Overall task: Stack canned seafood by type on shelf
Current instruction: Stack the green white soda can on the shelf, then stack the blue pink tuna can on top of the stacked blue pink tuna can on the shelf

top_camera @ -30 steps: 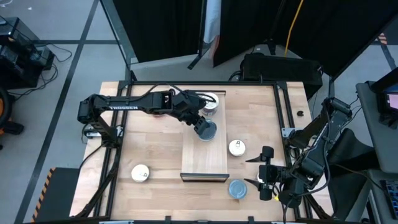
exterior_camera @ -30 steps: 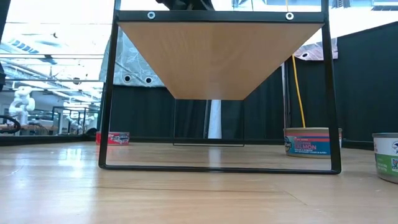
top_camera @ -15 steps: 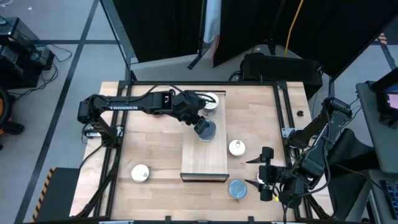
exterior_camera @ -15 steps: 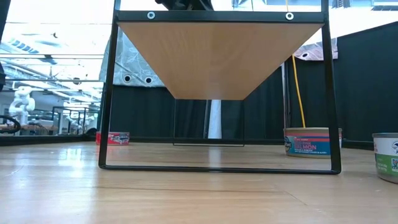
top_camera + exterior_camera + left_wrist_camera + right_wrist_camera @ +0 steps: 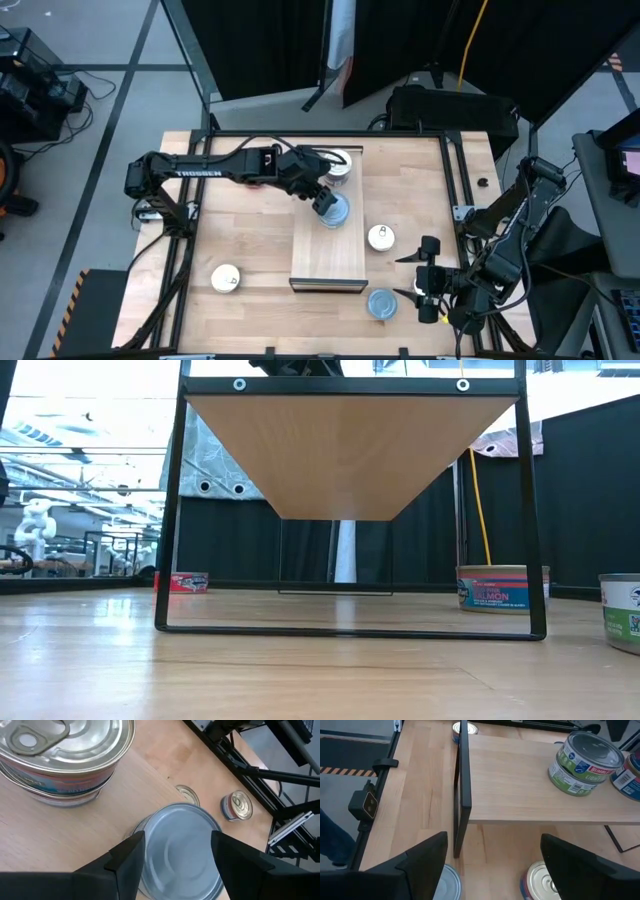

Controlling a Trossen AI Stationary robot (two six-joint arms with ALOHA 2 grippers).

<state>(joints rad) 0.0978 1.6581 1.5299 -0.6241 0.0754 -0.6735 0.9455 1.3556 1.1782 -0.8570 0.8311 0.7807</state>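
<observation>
The shelf (image 5: 328, 250) is a light-wood board on a black frame at mid-table. At its far end stands a stack of two tins (image 5: 338, 165), blue-and-red-labelled in the right wrist view (image 5: 585, 765). My left gripper (image 5: 327, 205) reaches in from the table's left. It is open, with a finger on each side of a blue-grey-topped tin (image 5: 180, 850) on the shelf. The rim of a second tin (image 5: 138, 827) shows just under that tin. My right gripper (image 5: 422, 290) waits open near the table's front right, beside a blue-topped tin (image 5: 382, 303). My left gripper has one finger (image 5: 127, 862) on each side of the blue-grey-topped tin's side wall (image 5: 150, 870), slanting down from the table's left. I cannot tell whether the fingers touch the wall. The tin sits upright on the shelf, not lifted.
A silver pull-tab tin (image 5: 380, 237) stands on the table just right of the shelf, and a white-topped tin (image 5: 226, 278) at the near left. The table's black frame (image 5: 455, 200) runs along its right edge. The near half of the shelf board is bare wood.
My left gripper's fingers have spread apart around the blue-grey-topped tin, so more of its top shows in the high view. The tin has stayed where it was on the shelf.
</observation>
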